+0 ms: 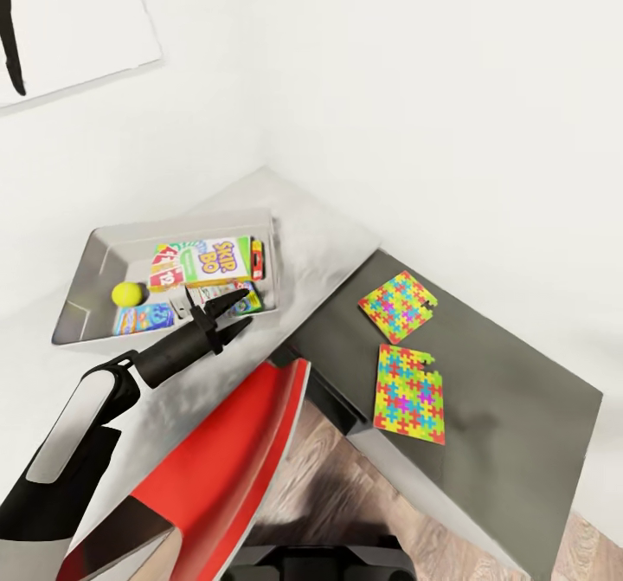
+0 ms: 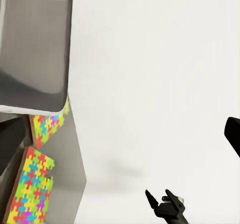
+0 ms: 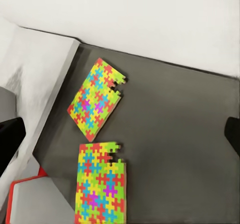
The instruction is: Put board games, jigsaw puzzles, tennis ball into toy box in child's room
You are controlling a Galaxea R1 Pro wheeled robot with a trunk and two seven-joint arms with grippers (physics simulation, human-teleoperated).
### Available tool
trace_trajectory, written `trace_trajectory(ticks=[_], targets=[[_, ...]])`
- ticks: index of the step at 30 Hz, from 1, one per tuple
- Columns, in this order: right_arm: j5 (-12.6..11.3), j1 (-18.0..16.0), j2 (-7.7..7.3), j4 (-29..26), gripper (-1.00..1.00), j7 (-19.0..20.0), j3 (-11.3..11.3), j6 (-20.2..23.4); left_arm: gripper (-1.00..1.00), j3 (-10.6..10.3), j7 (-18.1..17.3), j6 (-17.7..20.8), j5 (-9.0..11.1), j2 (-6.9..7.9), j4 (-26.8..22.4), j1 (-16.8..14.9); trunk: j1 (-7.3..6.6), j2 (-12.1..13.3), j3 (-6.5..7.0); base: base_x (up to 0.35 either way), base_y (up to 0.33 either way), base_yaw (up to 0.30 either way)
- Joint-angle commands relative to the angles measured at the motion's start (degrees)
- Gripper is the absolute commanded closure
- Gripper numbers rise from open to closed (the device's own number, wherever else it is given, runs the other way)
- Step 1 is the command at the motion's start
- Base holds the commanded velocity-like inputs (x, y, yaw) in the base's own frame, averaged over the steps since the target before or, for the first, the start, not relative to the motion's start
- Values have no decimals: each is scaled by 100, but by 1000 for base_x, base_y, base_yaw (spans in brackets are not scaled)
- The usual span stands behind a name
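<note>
Over on the pale grey tabletop point(image 1: 329, 243), the toy box point(image 1: 91, 261) sat tucked toward the wall corner, and it was filling up nicely: the Skip-Bo board game point(image 1: 212, 261) lay flat inside, with other flat game boxes point(image 1: 143, 317) partly under and beside it, and the tennis ball point(image 1: 129, 293) rested at the bin's left end. Just at the bin's front edge hung the left gripper point(image 1: 227, 314), its jaws spread and nothing between them, looking like an arm that had no load to worry about. The right gripper's jaws could not be made out, so I could not tell how it stood; its camera looked down on the darker tabletop point(image 3: 190, 134).

That was where the unfinished business lay. The two jigsaw puzzles, the far one point(image 1: 397, 306) and the near one point(image 1: 409, 393), lay flat and well apart from the bin, close together but not touching. Being thin sheets flush to the surface, they would probably need sliding to an edge before a jaw could get under them.
</note>
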Motion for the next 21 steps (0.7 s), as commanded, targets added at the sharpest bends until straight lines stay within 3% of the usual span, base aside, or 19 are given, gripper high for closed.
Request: trace_trajectory(ticks=[1, 7, 15, 21], targets=[[52, -10, -2, 2, -100, 51, 18, 26, -100, -2, -32, 8, -8, 5, 0, -2, 3, -9, -4, 0, 0, -273], [54, -10, 4, 2, -100, 54, 85, 26, -100, -2, -42, 8, -8, 6, 0, -7, 3, -9, 12, 0, 0, -231], [55, -10, 28, 2, -100, 55, 113, 26, -100, -2, -38, 10, -39, 11, 0, -10, 3, -9, 20, 0, 0, -85], [55, -10, 38, 2, -100, 56, 124, 26, -100, -2, -49, 14, -250, 8, 0, -11, 3, -9, 22, 0, 0, -29]])
